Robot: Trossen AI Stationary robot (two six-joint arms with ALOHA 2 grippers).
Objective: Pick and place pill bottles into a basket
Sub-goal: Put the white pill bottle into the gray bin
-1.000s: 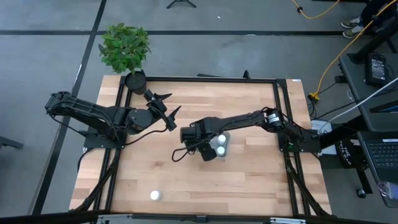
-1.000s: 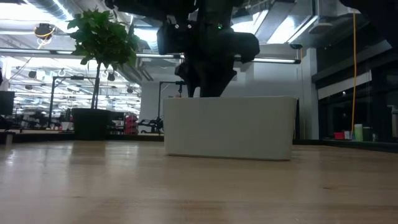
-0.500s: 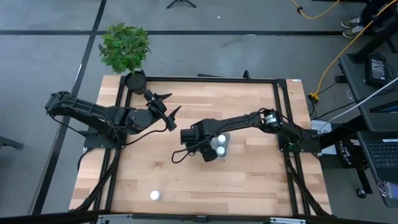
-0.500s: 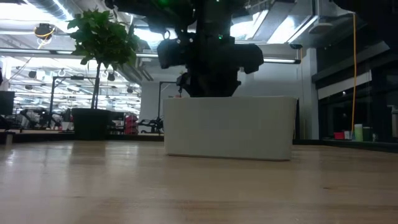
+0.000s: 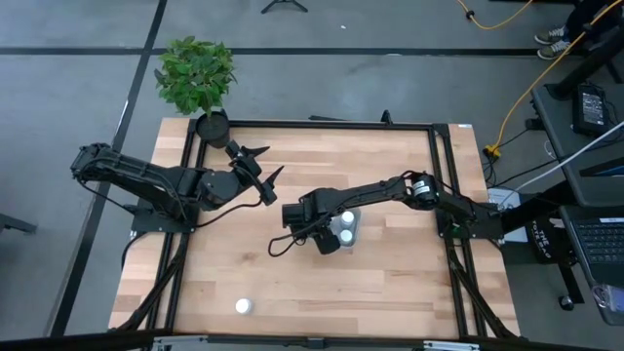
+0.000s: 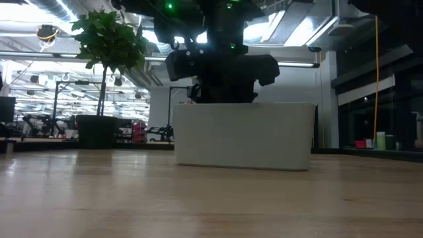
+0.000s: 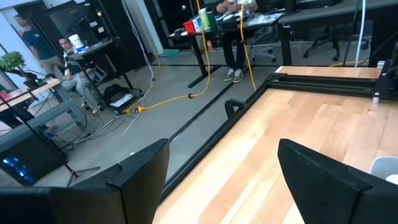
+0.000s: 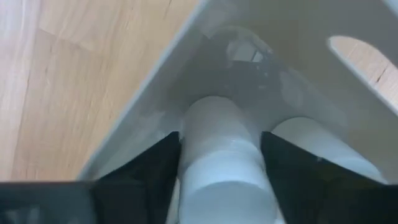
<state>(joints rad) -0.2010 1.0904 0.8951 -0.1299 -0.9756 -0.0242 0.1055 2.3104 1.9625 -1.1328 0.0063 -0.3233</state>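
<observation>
My right gripper (image 8: 221,168) is down inside the basket (image 8: 186,46), its two dark fingers (image 8: 146,171) standing on either side of a white pill bottle (image 8: 224,155) with no gap I can make out, so whether the grip holds or is letting go I cannot tell; a second bottle (image 8: 323,146) lies just beside the first against the pale wall; seen from above, the right gripper (image 5: 327,237) sits at the middle of the table (image 5: 390,283) over the basket (image 5: 354,216), where two white caps (image 5: 346,227) show close together; the low camera gives me only the basket's (image 6: 243,135) plain near wall with the dark wrist above it, the bottles hidden behind; out to the left my left gripper (image 5: 261,168) hangs over the far-left part of the table with its fingers (image 7: 140,168) spread wide and nothing between them; one lone bottle (image 5: 243,306) stands near the front-left edge, well apart from everything else, and other bottles I cannot find in view; a potted plant (image 5: 196,76) sits at the far-left corner; I judge these bottles light, rigid and smooth-sided, likely to tip or roll at a nudge; the safest hold looks to be across the round body just below the cap, squeezed gently and lifted straight.
</observation>
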